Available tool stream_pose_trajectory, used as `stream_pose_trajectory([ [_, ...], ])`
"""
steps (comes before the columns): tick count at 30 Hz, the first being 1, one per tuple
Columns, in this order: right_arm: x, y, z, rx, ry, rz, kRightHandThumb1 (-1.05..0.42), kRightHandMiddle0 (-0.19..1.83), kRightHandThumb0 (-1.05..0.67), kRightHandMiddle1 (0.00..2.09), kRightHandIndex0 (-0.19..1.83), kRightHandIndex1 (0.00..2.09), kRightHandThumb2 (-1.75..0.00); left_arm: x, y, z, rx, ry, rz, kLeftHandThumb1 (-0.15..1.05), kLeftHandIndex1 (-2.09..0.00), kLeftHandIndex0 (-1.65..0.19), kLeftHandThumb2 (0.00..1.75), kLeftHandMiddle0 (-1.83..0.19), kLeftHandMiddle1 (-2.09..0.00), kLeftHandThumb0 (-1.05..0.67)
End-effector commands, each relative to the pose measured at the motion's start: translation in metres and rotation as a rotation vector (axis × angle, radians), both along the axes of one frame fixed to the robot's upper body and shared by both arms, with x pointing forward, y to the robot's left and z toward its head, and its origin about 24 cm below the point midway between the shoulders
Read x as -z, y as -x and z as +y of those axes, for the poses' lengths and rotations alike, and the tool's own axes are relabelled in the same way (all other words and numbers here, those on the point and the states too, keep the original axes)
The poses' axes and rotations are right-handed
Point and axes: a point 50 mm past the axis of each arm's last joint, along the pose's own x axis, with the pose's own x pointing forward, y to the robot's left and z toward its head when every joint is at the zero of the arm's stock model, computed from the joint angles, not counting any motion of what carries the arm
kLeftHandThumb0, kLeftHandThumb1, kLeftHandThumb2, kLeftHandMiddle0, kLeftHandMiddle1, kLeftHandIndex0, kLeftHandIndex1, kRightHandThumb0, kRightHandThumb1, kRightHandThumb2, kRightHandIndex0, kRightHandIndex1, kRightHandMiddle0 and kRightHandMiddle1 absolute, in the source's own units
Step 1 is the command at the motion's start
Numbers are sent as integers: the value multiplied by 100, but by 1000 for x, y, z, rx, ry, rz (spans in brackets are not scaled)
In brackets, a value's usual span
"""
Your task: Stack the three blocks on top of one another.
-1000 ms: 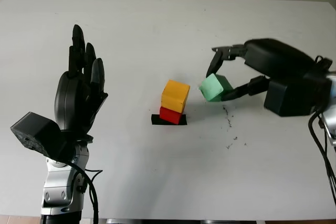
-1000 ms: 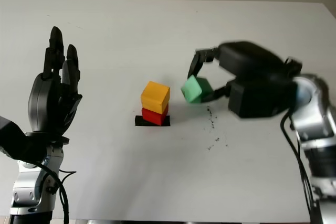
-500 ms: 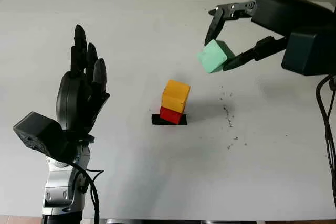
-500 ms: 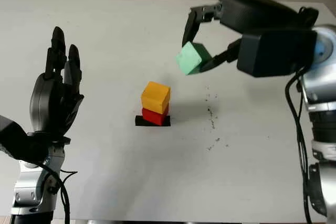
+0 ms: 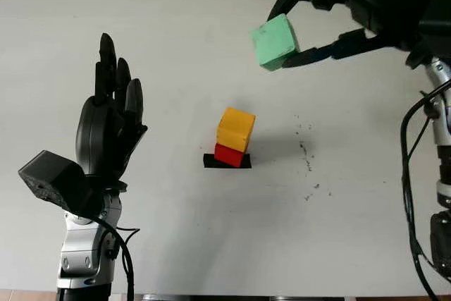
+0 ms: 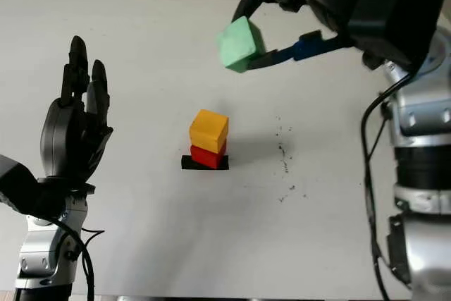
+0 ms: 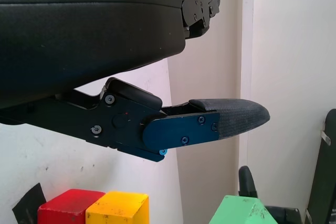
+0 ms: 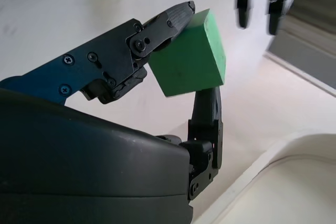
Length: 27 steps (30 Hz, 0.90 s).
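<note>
Right hand: we see the right hand [image 5: 310,15] high above the far side of the table, its fingers clamped on the green block [image 5: 275,41] — one fingertip pressing on an upper edge, another against the opposite lower side.

Green block: we find it tilted in the air, up and to the right of the stack, touching nothing but the fingers.

Left hand: our left hand [image 5: 107,132] stands upright over the near left part of the table [image 5: 211,230], open, holding nothing, well apart from the blocks.

Count of blocks: we count three — one green, one yellow, one red.

Stack: the yellow block [image 5: 235,129] sits on the red block [image 5: 228,154], turned a little against it; the red block stands on a black patch [image 5: 210,162] on the table.

Count of hands: two, one busy and one idle.

Other marks: a scatter of small dark specks [image 5: 307,167] lies on the table to the right of the stack.

Change since a second ago: the green block was then low, just beside the yellow block at about its height; we now see it carried well above the stack and shifted slightly leftward, the right hand having risen toward the far edge. The left hand and the two-block stack have not moved.

Writing: we can read no brand, label or lettering on the blocks or the hands.
</note>
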Motion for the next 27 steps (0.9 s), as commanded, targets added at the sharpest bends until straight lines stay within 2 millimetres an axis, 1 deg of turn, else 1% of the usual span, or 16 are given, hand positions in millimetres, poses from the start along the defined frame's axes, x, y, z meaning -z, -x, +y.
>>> stream_pose_trajectory([
  [1,4,6,1,-3,-45,7,-96,25,-38,172,22,0,-7,0,1,0,-1,7,-4,105,0,19,54,19,0,-76],
  [6,29,9,10,-24,-148,124,-101,13,-37,180,17,0,-6,0,1,0,-2,4,-1,105,0,19,54,19,0,-77],
  [11,48,10,15,-25,-217,210,-101,14,-41,181,17,1,-6,1,1,0,-1,10,-3,105,0,19,53,19,0,-77],
  [17,65,13,22,-43,-313,304,-99,16,-42,174,20,3,-5,2,2,1,-1,11,-4,105,0,19,53,19,0,-76],
  [21,70,13,26,-42,-329,332,-97,21,-43,171,21,3,-5,2,2,1,6,10,-4,105,0,19,53,19,0,-76],
  [27,66,13,26,-38,-329,367,-97,23,-44,163,23,4,-5,3,2,1,3,16,-5,105,0,19,54,19,0,-76],
])
